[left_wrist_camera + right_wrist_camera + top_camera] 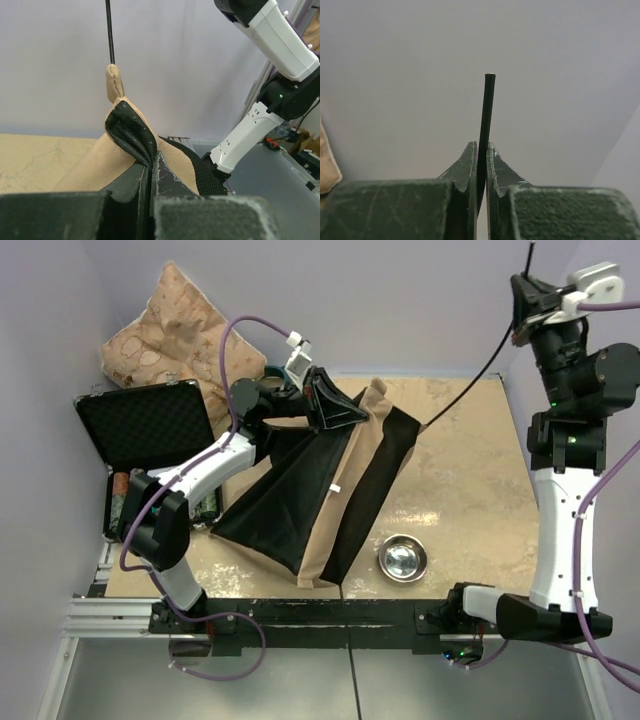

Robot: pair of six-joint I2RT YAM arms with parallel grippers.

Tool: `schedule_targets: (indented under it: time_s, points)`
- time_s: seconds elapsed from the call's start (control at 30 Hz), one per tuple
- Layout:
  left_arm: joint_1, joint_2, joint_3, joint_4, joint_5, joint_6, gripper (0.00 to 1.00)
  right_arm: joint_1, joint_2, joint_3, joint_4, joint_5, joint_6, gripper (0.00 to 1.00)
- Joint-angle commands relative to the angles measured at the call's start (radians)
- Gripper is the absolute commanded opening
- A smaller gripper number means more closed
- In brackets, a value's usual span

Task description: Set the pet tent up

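Item: pet tent (300, 500), tan cloth with black lining, hanging from my left gripper above the tabletop (470, 460), left of centre. I am pinching its limp top hem in the left fingers (131, 182). The right fingers (465, 167) are gripping the thin pole (487, 110) near its tip, raised high. I am judging the cloth light and floppy and the pole springy and slick: best taken by hem and pole end.

Figure: legible text across my three views: none.
I can read no word, brand or number from here; the small white tag (336, 487) on the pet tent (328, 540) is too small to make out.
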Motion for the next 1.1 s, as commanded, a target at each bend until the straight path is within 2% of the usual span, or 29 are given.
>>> schedule_targets:
  time_s: [0.0, 0.07, 0.13, 0.2, 0.3, 0.47, 0.5, 0.6, 0.7, 0.73, 0.8, 0.87, 1.07]
  points:
    - [0.017, -0.051, -0.008, 0.123, 0.026, -0.04, 0.0, 0.1, -0.033, -0.025, -0.199, -0.023, -0.362, 0.0]
    - [0.018, -0.064, -0.035, 0.108, 0.033, -0.027, 0.0, 0.106, -0.032, -0.015, -0.218, -0.021, -0.35, 0.0]
    - [0.017, -0.074, -0.046, 0.064, 0.042, 0.01, 0.05, 0.108, -0.03, -0.005, -0.232, -0.032, -0.347, 0.0]
    - [0.017, -0.09, -0.043, -0.007, 0.046, 0.064, 0.15, 0.109, -0.032, 0.002, -0.233, -0.041, -0.338, 0.0]
    - [0.017, -0.128, -0.028, -0.186, 0.043, 0.194, 0.36, 0.111, -0.021, 0.031, -0.261, -0.056, -0.319, 0.0]
    - [0.015, -0.172, 0.018, -0.435, 0.031, 0.34, 0.54, 0.118, -0.018, 0.047, -0.282, -0.065, -0.306, 0.0]
    - [0.012, -0.177, 0.03, -0.485, 0.016, 0.377, 0.62, 0.12, -0.016, 0.05, -0.281, -0.064, -0.296, 0.0]
    - [-0.029, -0.182, 0.102, -0.706, -0.059, 0.53, 0.79, 0.157, -0.016, 0.061, -0.29, -0.05, -0.279, 0.0]
    - [-0.109, -0.171, 0.196, -0.947, -0.235, 0.691, 0.88, 0.187, -0.015, 0.07, -0.301, -0.021, -0.256, 0.0]
    - [-0.129, -0.162, 0.216, -0.976, -0.257, 0.703, 0.92, 0.194, -0.019, 0.068, -0.299, -0.015, -0.253, 0.0]
    - [-0.172, -0.143, 0.244, -1.045, -0.329, 0.71, 0.95, 0.207, -0.027, 0.059, -0.293, 0.004, -0.249, 0.0]
    - [-0.193, -0.145, 0.218, -1.027, -0.335, 0.713, 1.0, 0.217, -0.032, 0.056, -0.295, 0.011, -0.244, 0.0]
    - [-0.256, -0.125, 0.198, -1.046, -0.388, 0.8, 0.98, 0.233, -0.033, 0.064, -0.302, 0.022, -0.238, 0.0]
